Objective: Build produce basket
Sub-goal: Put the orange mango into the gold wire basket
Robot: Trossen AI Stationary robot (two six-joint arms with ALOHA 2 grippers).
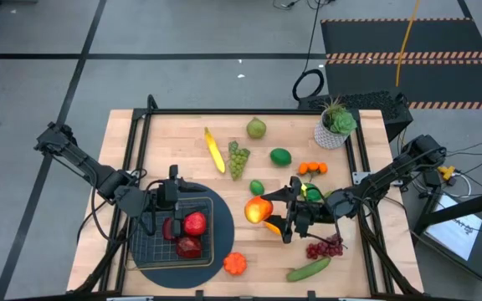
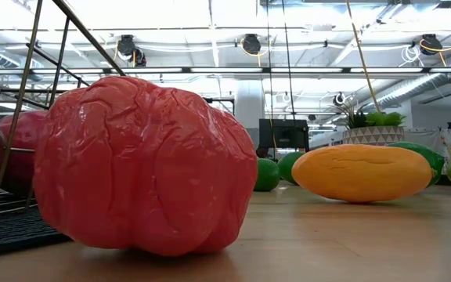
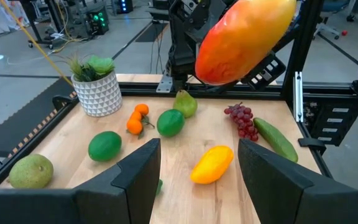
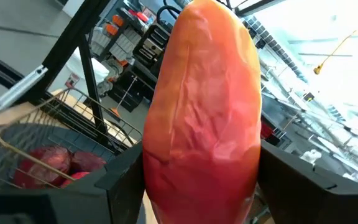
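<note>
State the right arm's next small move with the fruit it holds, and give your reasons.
Probably carry it toward the basket. The right gripper is shut on the red-orange mango, lifted clear of the table, while the basket holds only red apples. The left gripper waits half open over the basket's edge.

Open board between mango and basket

The basket (image 1: pixel 182 230) is overhung by the left gripper (image 1: pixel 159 219); bare wood (image 1: pixel 228 221) is left beside it.

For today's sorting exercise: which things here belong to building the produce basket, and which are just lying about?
Job:
basket
red apples
mango in right gripper
banana
grapes
cucumber

Lying about:
potted plant
round mat
</note>
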